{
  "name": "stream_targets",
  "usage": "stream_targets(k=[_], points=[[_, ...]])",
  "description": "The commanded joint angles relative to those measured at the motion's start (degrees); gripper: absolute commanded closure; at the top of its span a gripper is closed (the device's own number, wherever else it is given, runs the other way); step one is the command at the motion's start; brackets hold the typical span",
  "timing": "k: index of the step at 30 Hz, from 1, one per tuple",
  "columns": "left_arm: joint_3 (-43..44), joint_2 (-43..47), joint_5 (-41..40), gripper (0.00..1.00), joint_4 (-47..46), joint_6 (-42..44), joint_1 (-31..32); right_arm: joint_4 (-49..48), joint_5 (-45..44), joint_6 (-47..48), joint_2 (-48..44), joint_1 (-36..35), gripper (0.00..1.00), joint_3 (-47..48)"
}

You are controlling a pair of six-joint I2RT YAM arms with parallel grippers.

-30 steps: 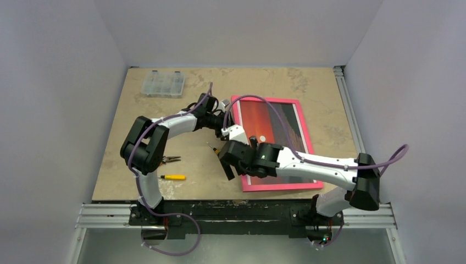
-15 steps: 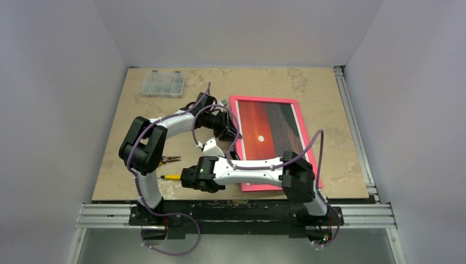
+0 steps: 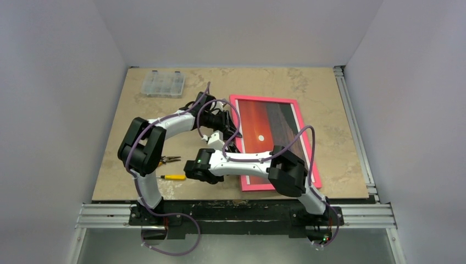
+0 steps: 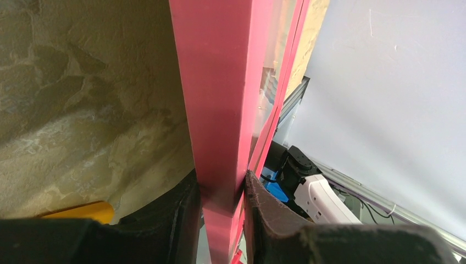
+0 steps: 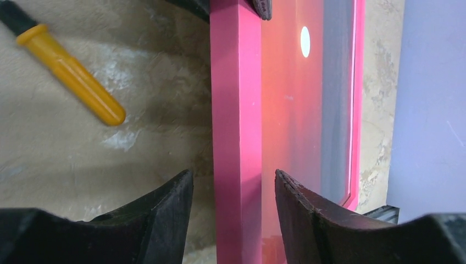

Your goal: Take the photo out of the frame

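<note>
1. My left gripper [image 4: 220,190] is clamped on the frame [image 3: 264,98], with a finger pressed against each face of the pink side rail.
2. My right gripper [image 5: 233,184] is spread wide and straddles that same rail just in front of the left one. A sliver of gap shows on either side, so it grips nothing.
3. Just past the right gripper's inner finger lies the photo [image 5: 291,99], red sky and white sun. It is seated inside the frame and runs away from the fingers to the far rail.
4. Outward of the other finger, apart from the rail, a yellow-handled screwdriver [image 5: 77,82] lies on the table [image 3: 329,82].
5. I read this step as securing the frame at two points along one rail. The photo is not out, so I judge the task to be at an early stage.
6. Next I would close the right jaws squarely on the rail without pinching the print's edge. Then I would tip or turn the frame so the back can be reached and the photo pushed free.
7. From these views the gripped rail looks lifted off the table.
8. The rail looks thin, so uneven pull between the two grippers could twist it.
</note>
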State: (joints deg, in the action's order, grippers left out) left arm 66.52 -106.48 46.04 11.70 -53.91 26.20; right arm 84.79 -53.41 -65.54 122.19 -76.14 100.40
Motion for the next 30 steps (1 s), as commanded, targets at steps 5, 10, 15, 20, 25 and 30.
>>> stream_targets(k=[5, 10, 15, 20, 25, 30], points=[[2.3, 3.4, 3.0, 1.00, -1.4, -1.8, -0.6, 2.2, -5.2, -1.9, 1.9, 2.2, 0.46, 2.0], [2.2, 3.6, 2.9, 1.00, -1.4, -1.8, -0.6, 2.2, -5.8, -1.5, 2.3, 2.9, 0.51, 1.6], [2.0, 3.7, 2.8, 1.00, -1.6, -2.0, -0.6, 2.1, -6.4, -0.9, 3.1, 3.4, 0.63, 1.8], [1.4, 4.2, 2.4, 1.00, -2.3, -2.2, -0.7, 2.2, -6.7, -0.7, 3.0, 3.4, 0.73, 1.8], [0.3, 5.6, 1.8, 0.83, -3.5, -2.2, -1.3, 2.1, -7.8, -0.1, 1.2, 3.4, 1.00, 1.4], [-0.9, 10.4, -0.5, 0.39, -3.2, -0.3, -4.1, 2.2, -9.0, 1.1, -1.5, 3.4, 1.00, 1.0]])
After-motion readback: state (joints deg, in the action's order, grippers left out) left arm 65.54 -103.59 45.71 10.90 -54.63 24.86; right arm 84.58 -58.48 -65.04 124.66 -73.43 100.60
